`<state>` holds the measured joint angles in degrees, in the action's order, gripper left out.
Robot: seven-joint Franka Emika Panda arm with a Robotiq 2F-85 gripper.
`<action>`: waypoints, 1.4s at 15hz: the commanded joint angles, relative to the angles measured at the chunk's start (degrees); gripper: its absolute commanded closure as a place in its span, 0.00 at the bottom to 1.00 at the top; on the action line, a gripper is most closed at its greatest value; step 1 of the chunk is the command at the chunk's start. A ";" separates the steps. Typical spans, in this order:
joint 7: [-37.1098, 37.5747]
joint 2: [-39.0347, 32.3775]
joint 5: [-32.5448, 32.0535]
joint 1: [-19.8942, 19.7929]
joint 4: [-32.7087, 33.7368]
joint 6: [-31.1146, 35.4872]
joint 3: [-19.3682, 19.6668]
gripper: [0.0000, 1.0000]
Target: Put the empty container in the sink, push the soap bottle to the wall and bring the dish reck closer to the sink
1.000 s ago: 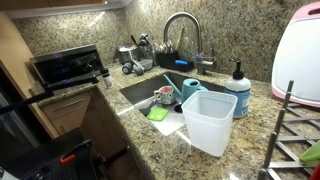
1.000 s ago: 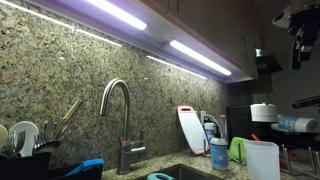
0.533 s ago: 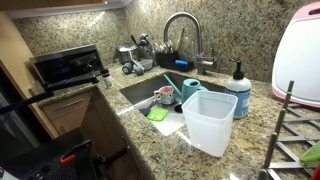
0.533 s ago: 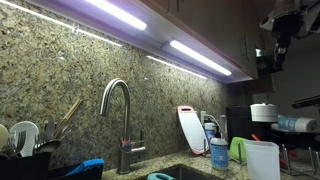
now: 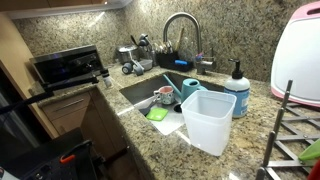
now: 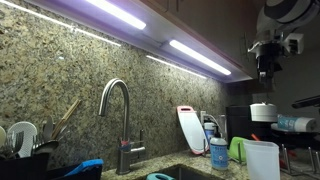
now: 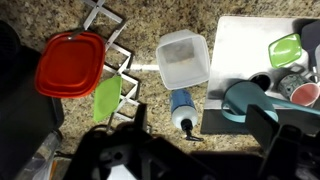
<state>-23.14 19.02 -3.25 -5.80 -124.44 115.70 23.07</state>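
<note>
Behind the counter, the wall [image 5: 90,28]: upright speckled brown-beige granite backsplash filled the top of the frame in one exterior view.
Counter [image 5: 255,135]: matching speckled granite ran from the left of the frame to the lower right corner.
Sink [image 5: 140,92]: a recessed basin sat at mid-frame under a curved chrome faucet [image 5: 182,25]; a teal jug [image 5: 192,90], a mug [image 5: 165,97] and a green lid [image 5: 157,114] lay inside it.
Dish rack [image 5: 287,120]: grey wire prongs stood at the lower right edge, partly cut off and apart from the sink. In the wrist view it was at the upper left, carrying a red square lid [image 7: 70,63] and a lime-green piece [image 7: 106,98].
Empty container [image 5: 210,120]: the translucent white tub stood upright on the counter, outside the basin, just right of the sink's near corner. From above it lay between the rack and the sink.
Gripper [image 6: 268,70]: it hung high at the upper right of an exterior view, well above the counter. Its jaws were spread wide with nothing between them.
Soap bottle [image 5: 238,92]: white and light blue with a black pump, it stood just behind the tub at the sink's right edge. Bare counter showed between it and the wall.
</note>
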 commanded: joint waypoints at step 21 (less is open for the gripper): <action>-0.10 -26.99 3.82 -12.67 14.40 0.02 -4.23 0.00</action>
<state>-23.37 -7.97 0.76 -17.21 -110.22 115.88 20.15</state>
